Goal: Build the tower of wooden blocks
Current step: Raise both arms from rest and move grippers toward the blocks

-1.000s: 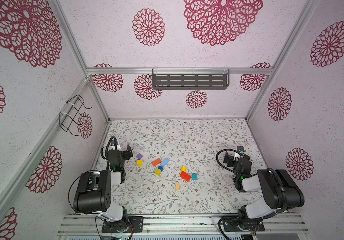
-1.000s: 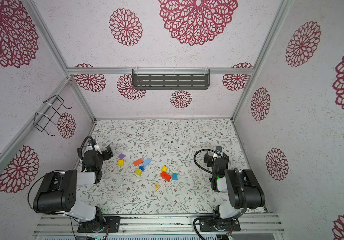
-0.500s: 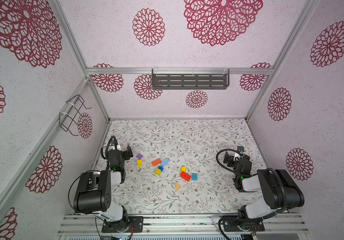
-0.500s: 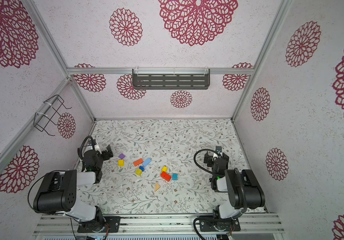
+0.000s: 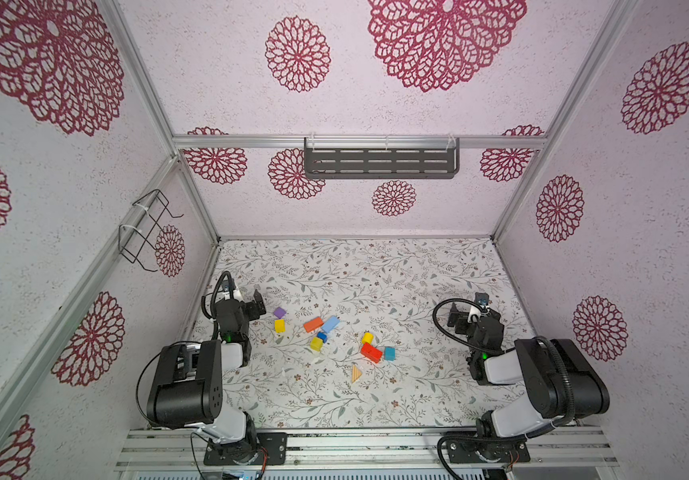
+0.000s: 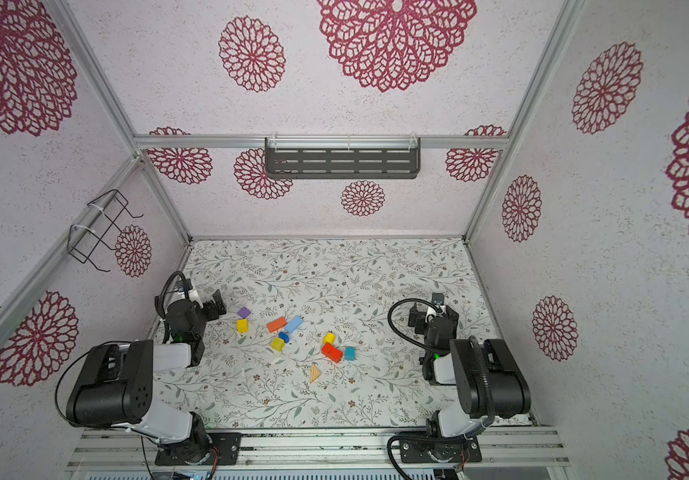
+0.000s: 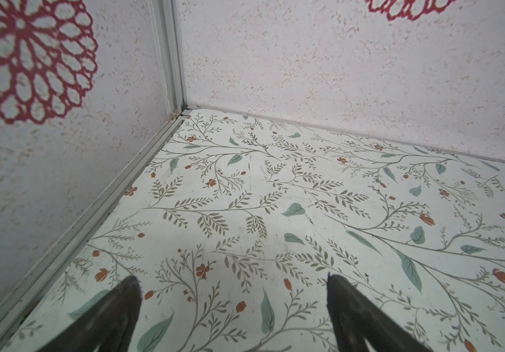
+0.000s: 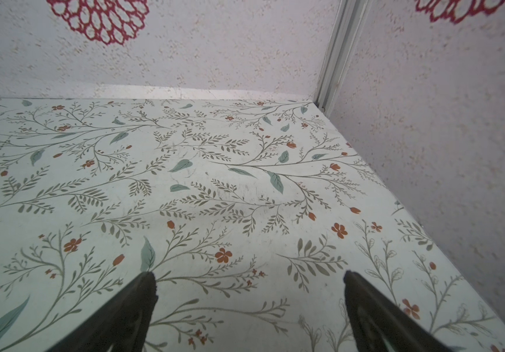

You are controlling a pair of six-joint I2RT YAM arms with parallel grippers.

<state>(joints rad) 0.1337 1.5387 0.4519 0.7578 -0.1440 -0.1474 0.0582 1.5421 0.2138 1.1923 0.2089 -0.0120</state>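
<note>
Field notes, both arms parked. My left claw (image 5: 254,303) sits low at the left side of the bench (image 5: 376,270), jaws spread wide with nothing between them. In the left wrist view its dark fingertips (image 7: 129,292) frame only bare flowered bench top. My right claw (image 5: 465,309) sits at the right side, also wide open and empty, its fingertips (image 8: 146,286) over bare surface too. The wood blocks (image 5: 334,340) lie loose in the middle of the bench between my claws, each resting on the surface, none touched by me. Nearest my left claw is a purple cube (image 5: 279,312) with a yellow cube (image 5: 279,326) just beside it. Further in, an orange brick (image 5: 313,324) and a light blue brick (image 5: 330,323) lie side by side, and a small dark blue block (image 5: 321,336) sits against another yellow cube (image 5: 316,343). Toward my right claw, a third yellow block (image 5: 367,337) touches a red brick (image 5: 371,352), and a teal cube (image 5: 389,353) lies just beside the red one. The bare wooden wedge (image 5: 355,373) lies alone, nearer the front edge. Both top views agree.
</note>
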